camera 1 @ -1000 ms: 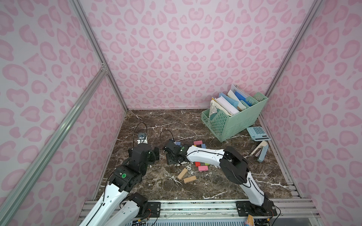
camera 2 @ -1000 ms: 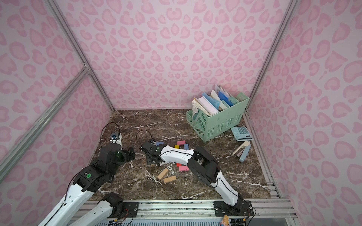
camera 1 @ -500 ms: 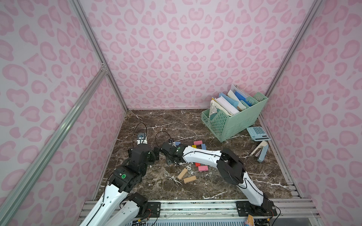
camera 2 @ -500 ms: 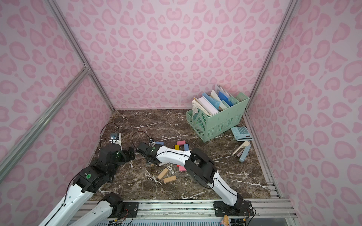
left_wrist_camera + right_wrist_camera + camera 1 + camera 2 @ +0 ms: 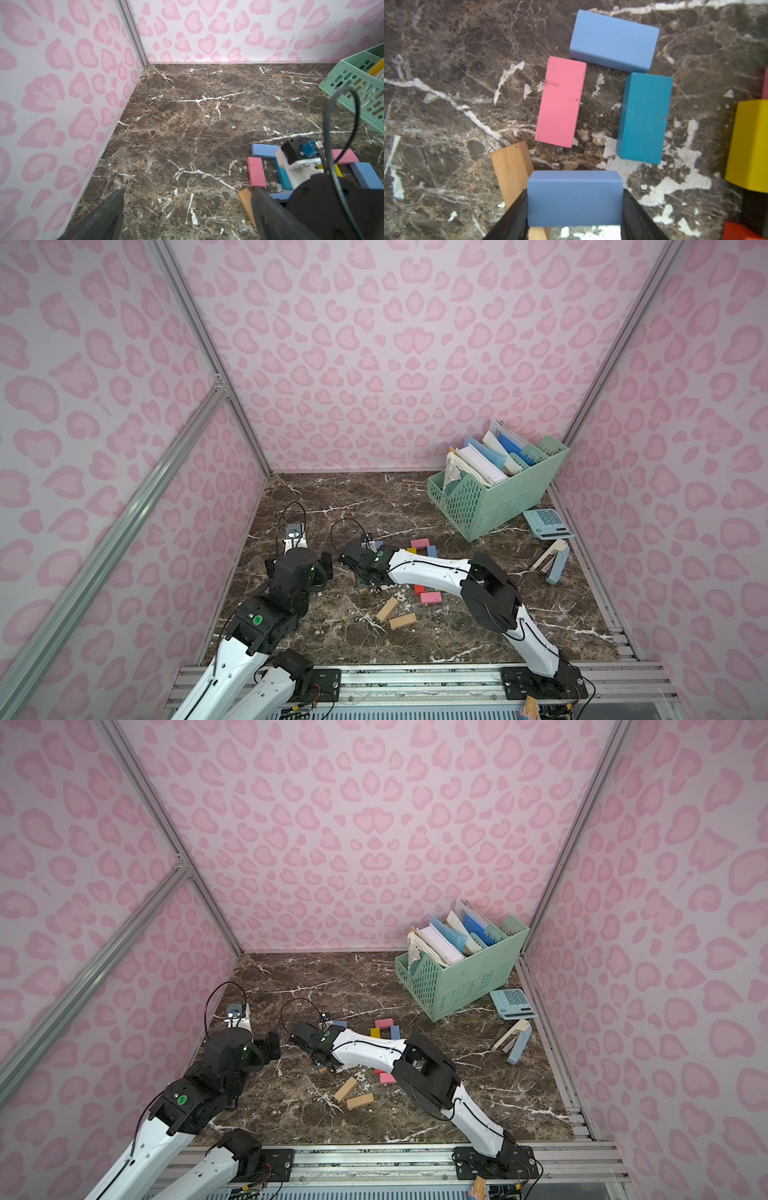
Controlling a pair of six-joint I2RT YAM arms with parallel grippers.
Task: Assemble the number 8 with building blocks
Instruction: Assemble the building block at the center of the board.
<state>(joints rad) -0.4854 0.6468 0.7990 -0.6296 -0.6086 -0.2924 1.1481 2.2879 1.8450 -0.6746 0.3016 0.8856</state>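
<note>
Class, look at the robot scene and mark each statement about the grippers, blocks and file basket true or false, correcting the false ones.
1. The right gripper grips a light blue block. True.
2. The left gripper is shut on a block. False: it is open and holds nothing.
3. The pink block and teal block lie side by side with a gap between them. True.
4. The mint-green file basket is empty. False: it holds folders and papers.
</note>
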